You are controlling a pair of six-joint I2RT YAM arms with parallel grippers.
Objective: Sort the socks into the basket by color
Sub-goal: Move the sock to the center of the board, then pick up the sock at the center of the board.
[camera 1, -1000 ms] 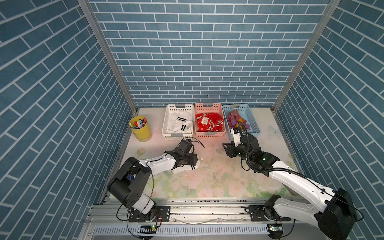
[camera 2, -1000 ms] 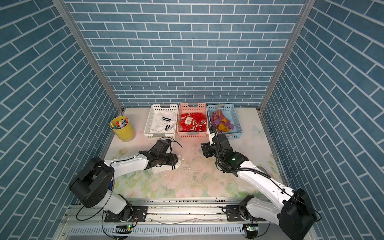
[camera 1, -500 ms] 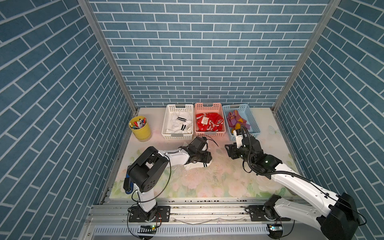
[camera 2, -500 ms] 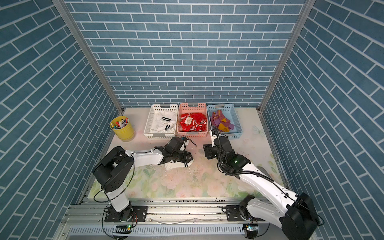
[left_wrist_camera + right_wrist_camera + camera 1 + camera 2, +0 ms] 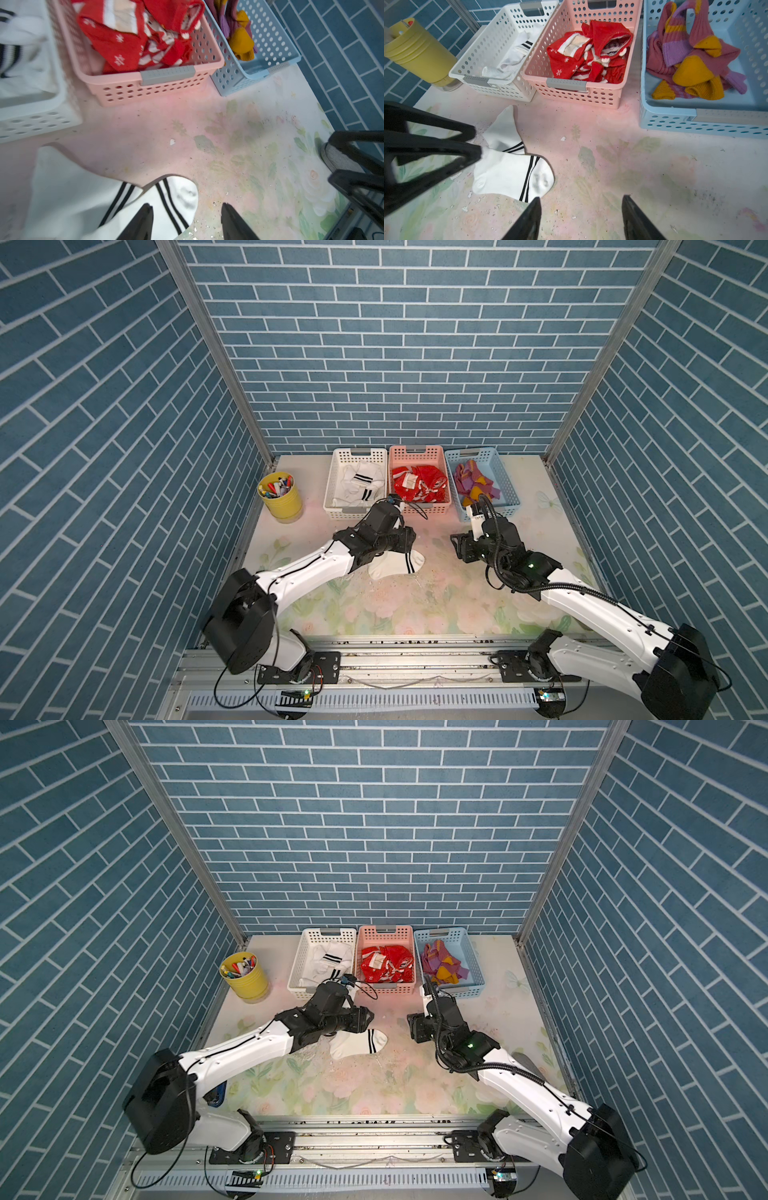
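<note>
A white sock with black bands point(image 5: 397, 566) point(image 5: 359, 1044) lies on the floral table in front of the baskets. Two sets of bands show in the right wrist view point(image 5: 510, 174); I cannot tell whether it is one folded sock or two. My left gripper point(image 5: 409, 542) point(image 5: 187, 209) is open, one finger over the sock point(image 5: 166, 199) and the other over bare table. My right gripper point(image 5: 457, 545) point(image 5: 581, 202) stands open over bare table just right of the sock. Sorted socks fill the white basket point(image 5: 357, 454), pink basket point(image 5: 417, 450) and blue basket point(image 5: 473, 452).
A yellow cup of pens point(image 5: 282, 502) stands left of the baskets by the wall. A flat grey pad point(image 5: 524, 1061) lies beside the right arm. The two grippers face each other across a short gap at mid-table.
My left gripper has swung right toward the table's middle, the white sock shifting with it. Both grippers' jaws have widened a little. The right arm has barely moved.
</note>
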